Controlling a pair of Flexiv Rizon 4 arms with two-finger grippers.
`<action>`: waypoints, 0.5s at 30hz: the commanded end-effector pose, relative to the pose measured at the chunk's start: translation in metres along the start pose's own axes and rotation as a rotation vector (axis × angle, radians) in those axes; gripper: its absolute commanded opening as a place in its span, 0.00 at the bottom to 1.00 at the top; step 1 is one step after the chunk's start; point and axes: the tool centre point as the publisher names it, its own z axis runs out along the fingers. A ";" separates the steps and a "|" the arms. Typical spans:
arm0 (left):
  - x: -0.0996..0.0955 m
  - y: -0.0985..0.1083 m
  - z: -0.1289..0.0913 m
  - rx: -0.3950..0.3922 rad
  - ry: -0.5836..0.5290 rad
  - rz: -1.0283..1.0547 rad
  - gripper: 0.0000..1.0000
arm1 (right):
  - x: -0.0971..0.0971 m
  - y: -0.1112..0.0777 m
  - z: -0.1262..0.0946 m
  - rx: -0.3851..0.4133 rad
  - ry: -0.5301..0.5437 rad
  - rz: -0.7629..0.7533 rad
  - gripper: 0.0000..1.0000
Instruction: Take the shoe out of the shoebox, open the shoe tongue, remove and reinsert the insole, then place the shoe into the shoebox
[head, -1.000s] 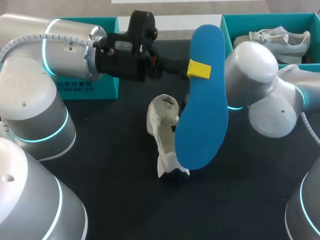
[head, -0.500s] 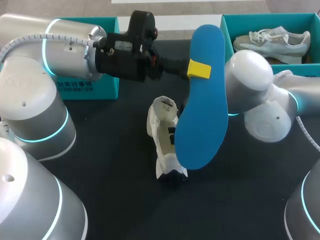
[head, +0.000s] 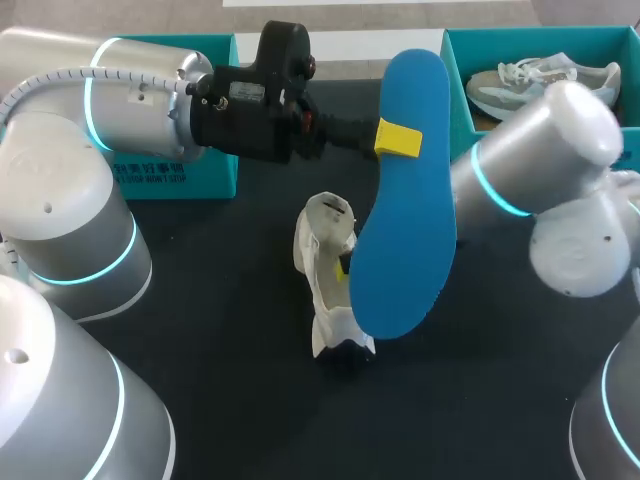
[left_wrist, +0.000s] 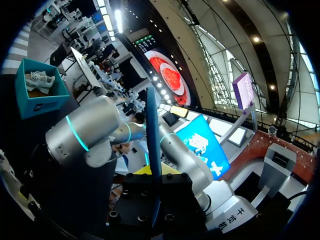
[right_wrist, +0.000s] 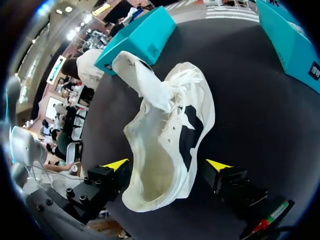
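1. The right pincer (right_wrist: 166, 165) gapes wide and grips nothing; the heel of the white-and-black fabric sneaker (right_wrist: 167, 145) sits between its fingers.
2. The sneaker rests on the black counter (right_wrist: 250, 100).
3. A teal cardboard shoebox (right_wrist: 137, 42) stands ahead, past the sneaker.
4. The left pincer (head: 398, 138) is clamped on a flat blue foam insole (head: 400, 250).

- Your left arm (head: 130, 100) reaches in level from the left. Its gripper (head: 398, 138) is clamped, with the insole (head: 400, 250) held edge-on between the jaws.
- Your right arm (head: 530, 150) slants down from the right. Its gripper (right_wrist: 167, 165) points downward, jaws wide apart, with the shoe (right_wrist: 165, 130) between them, ungripped.
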 end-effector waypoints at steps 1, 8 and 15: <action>-0.001 0.001 0.001 0.001 0.001 0.000 0.00 | -0.009 -0.004 -0.013 -0.001 0.071 -0.002 1.00; -0.001 0.001 0.001 0.001 0.001 0.000 0.00 | -0.006 -0.002 -0.019 -0.040 0.111 0.026 1.00; -0.001 0.001 0.001 0.001 0.001 0.000 0.00 | 0.004 0.000 -0.052 -0.053 0.217 0.083 1.00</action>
